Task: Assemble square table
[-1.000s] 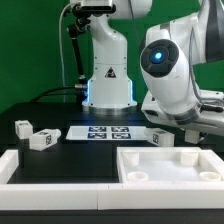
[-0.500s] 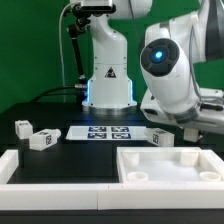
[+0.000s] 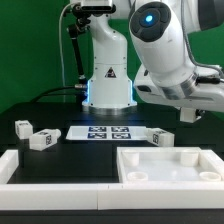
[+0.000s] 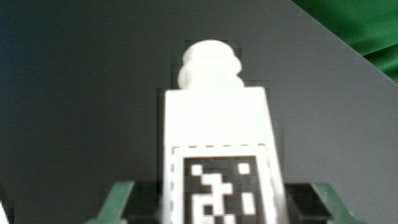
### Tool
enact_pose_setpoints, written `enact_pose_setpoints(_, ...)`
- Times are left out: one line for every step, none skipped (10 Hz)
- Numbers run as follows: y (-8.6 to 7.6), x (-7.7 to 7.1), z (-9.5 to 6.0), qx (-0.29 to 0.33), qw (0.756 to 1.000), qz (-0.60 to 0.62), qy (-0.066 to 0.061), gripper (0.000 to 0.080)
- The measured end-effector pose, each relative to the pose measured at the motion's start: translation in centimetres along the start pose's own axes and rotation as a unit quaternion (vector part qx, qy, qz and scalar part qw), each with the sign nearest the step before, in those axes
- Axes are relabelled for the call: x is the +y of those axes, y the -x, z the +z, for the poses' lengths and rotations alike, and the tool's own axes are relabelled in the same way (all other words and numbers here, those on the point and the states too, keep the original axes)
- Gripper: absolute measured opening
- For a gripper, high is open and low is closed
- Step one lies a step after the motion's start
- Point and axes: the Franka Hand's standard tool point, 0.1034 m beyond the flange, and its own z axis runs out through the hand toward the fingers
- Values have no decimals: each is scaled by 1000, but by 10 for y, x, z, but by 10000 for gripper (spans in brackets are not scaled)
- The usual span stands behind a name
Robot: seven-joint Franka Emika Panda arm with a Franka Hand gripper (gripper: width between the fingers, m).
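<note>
The hand [image 4: 217,198] is squeezed tight on a white leg [image 4: 217,110], with the leg's screw end poking out in front of it, I think so it can go into the table top [image 3: 122,165] lying low down near the hand.

Marker board [image 3: 105,132] btw. legs [image 3: 40,140], behind tabletop [image 3: 190,152]

**A:** What sort of place is this?
**B:** A robotics lab. A white robot arm [image 3: 108,60] stands on a black table [image 3: 60,128] before a plain green backdrop [image 3: 30,50].
**A:** What else shows it?
**B:** Printed tracking tags. A marker board [image 3: 108,132] lies apart from the fingers [image 4: 128,205], and a tagged leg [image 4: 217,130] sits between them.
</note>
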Motion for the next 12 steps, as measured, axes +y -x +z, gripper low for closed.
enact_pose_setpoints(-6,4,-10,49,999,-17,6,286)
enact_pose_setpoints(-8,7,-45,74,996,-41,18,286)
enact_pose_setpoints(-19,-2,-87,128,989,-66,22,287)
enact_pose_setpoints(-21,-9,-106,159,983,-88,32,287)
enact_pose_setpoints(-24,-14,-100,200,976,-86,19,287)
enact_pose_setpoints(-20,-12,-94,225,970,-91,16,287)
enact_pose_setpoints(-20,-16,-96,249,964,-92,8,287)
enact_pose_setpoints(-23,-21,-99,281,954,-102,-3,287)
enact_pose_setpoints(-30,-25,-114,303,946,-114,-12,287)
enact_pose_setpoints(-37,-37,-145,343,929,-139,-13,287)
enact_pose_setpoints(-34,-51,-174,379,910,-167,0,287)
enact_pose_setpoints(-28,-58,-187,401,899,-176,5,287)
